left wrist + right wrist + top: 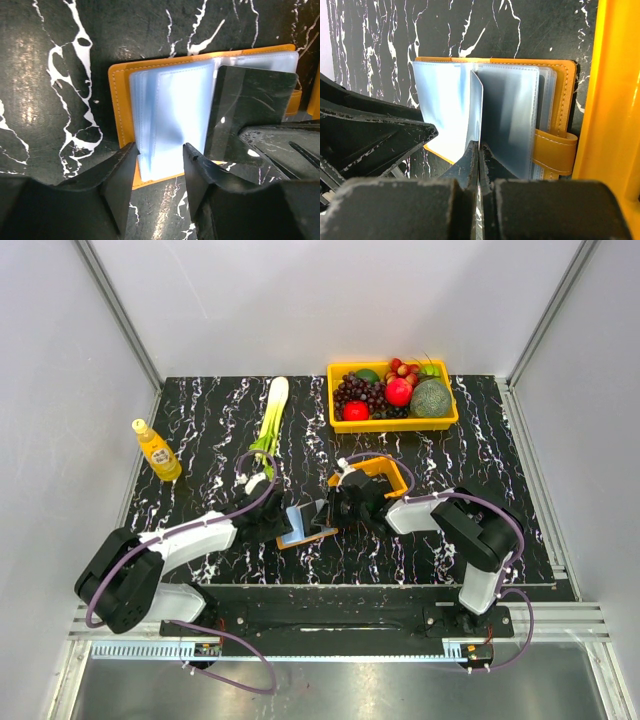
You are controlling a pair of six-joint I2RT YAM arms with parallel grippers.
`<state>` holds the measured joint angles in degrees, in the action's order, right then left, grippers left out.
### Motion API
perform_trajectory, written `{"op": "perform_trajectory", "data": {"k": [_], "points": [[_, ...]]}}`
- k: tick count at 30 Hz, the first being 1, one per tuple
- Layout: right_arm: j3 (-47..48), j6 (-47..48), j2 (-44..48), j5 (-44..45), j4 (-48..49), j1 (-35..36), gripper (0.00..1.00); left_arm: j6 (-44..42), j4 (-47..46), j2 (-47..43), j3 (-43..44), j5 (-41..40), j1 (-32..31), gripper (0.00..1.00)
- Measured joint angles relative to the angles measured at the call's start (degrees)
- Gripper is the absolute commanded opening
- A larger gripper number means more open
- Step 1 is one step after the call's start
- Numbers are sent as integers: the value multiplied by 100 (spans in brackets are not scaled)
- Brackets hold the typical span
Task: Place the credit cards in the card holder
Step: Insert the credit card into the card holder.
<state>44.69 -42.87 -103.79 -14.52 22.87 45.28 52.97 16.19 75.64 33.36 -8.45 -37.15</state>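
The orange card holder (295, 542) lies open on the black marbled table, its clear pale-blue sleeves (170, 115) facing up. My left gripper (160, 150) is open at the holder's near edge, its jaws apart with nothing pinched between them. My right gripper (479, 145) is shut on a thin credit card (477, 105) that stands on edge over the holder's middle fold. In the left wrist view that card (250, 110) looks dark and glossy. In the top view both grippers meet over the holder, the left (280, 525) and the right (322, 515). No other cards show.
A small orange raised-wall tray (385, 472) stands right behind the holder, its wall (615, 100) close to the holder's strap side. A yellow fruit basket (395, 425) is at the back. A green onion (270, 420) and a yellow bottle (157, 450) are at the left.
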Motion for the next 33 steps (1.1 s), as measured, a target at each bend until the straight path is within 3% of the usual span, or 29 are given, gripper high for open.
{"op": "perform_trajectory", "data": {"k": [4, 8, 10, 13, 16, 20, 25, 29, 33], "points": [[-7, 0, -17, -20, 42, 0, 1, -31, 92, 28, 2, -85, 7, 24], [197, 107, -210, -208, 20, -7, 1, -48, 201, 33, -7, -164, 24, 20], [269, 179, -249, -271, -4, -13, 2, -46, 223, 35, -7, -177, 24, 39], [275, 234, -249, -286, -20, -17, 2, -11, 157, 28, 31, -125, 4, 54], [289, 280, -249, -332, -33, -15, 2, 50, 92, -20, 37, -81, -13, 62], [289, 302, -262, -525, -44, -11, 1, 87, 111, -96, 2, -103, -9, 62], [249, 251, -264, -599, -11, -13, 2, 105, 175, -15, 55, -129, -9, 51], [216, 153, -254, -595, 4, -13, 1, 142, 323, 55, 96, -236, 2, 32], [192, 11, -267, -595, 68, -13, 2, 129, 472, 109, 120, -295, 35, 29]]}}
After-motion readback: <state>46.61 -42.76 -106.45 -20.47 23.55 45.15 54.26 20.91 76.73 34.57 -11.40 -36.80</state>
